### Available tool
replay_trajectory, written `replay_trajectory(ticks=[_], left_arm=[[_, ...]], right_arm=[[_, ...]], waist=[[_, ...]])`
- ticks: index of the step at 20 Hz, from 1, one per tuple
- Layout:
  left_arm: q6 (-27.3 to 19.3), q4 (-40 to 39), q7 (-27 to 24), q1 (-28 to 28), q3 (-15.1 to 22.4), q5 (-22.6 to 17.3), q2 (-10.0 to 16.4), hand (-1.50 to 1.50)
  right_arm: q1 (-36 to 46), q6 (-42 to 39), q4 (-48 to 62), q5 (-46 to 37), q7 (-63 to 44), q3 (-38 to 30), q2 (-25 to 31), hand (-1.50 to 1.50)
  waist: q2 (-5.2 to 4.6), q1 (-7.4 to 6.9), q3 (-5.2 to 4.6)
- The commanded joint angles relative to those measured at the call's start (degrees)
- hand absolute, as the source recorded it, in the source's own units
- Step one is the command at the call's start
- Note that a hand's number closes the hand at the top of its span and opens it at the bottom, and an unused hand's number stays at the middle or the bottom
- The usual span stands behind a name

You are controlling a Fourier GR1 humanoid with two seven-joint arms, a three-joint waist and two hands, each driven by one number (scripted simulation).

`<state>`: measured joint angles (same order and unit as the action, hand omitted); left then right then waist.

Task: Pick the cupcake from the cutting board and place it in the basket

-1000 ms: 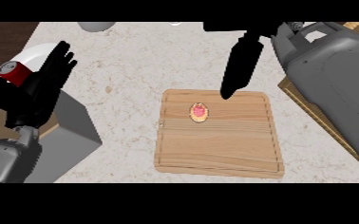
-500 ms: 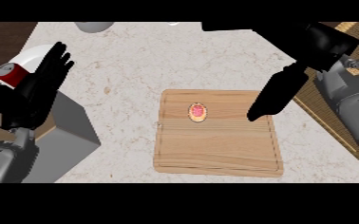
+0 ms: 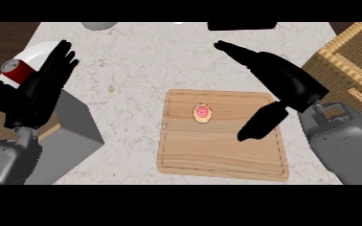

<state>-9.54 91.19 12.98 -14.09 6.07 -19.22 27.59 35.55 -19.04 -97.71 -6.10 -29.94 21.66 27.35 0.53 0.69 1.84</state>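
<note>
A small cupcake (image 3: 202, 113) with pink frosting sits on the upper middle of the wooden cutting board (image 3: 212, 153). My right hand (image 3: 283, 79) hovers over the board's right side, open, with its fingers stretched toward the back and its thumb (image 3: 260, 123) hanging down to the right of the cupcake, apart from it. The woven basket (image 3: 339, 62) shows at the right edge, partly cut off. At the left my left hand (image 3: 42, 86) rests open, fingers up.
A white plate with a red can (image 3: 17, 69) lies at the far left behind the left hand. A grey block (image 3: 67, 139) stands at the lower left. A dark object (image 3: 242, 26) and a grey bowl (image 3: 99, 26) sit along the back edge.
My right hand has swung round over the board: its fingers now point to the back left and the thumb hangs near the cupcake. The cupcake and the left hand have stayed put.
</note>
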Motion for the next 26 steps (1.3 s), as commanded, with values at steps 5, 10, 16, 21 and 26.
replay_trajectory(ticks=[5,10,16,21,26], left_arm=[[-1.2,-6.3,0.9,2.6,0.9,2.2,-1.3,0.0],[0.6,-8.2,0.0,2.2,-0.7,1.6,0.0,0.0],[2.1,-8.8,0.8,1.1,-1.6,0.9,0.6,0.0],[2.8,-10.4,-2.3,3.6,-1.3,0.9,-1.0,0.0],[0.5,-6.9,0.6,4.0,-1.5,2.5,-0.3,0.0]], right_arm=[[-6.5,12.1,6.9,-8.6,9.4,4.1,-9.7,-1.5],[-7.5,12.1,13.6,-13.9,11.6,9.0,-10.4,-1.5],[-4.7,10.6,20.2,-15.4,12.4,8.9,-11.4,-1.5],[-2.8,9.6,23.4,-15.1,15.2,7.1,-10.8,-1.5],[-7.1,11.2,23.5,-16.0,19.4,7.8,-10.9,-1.5]], waist=[[-1.21,-1.53,-1.79],[-1.16,-1.48,-1.87],[-0.98,-1.34,-1.88],[-1.18,-1.4,-1.93],[-0.67,-1.09,-1.84]])
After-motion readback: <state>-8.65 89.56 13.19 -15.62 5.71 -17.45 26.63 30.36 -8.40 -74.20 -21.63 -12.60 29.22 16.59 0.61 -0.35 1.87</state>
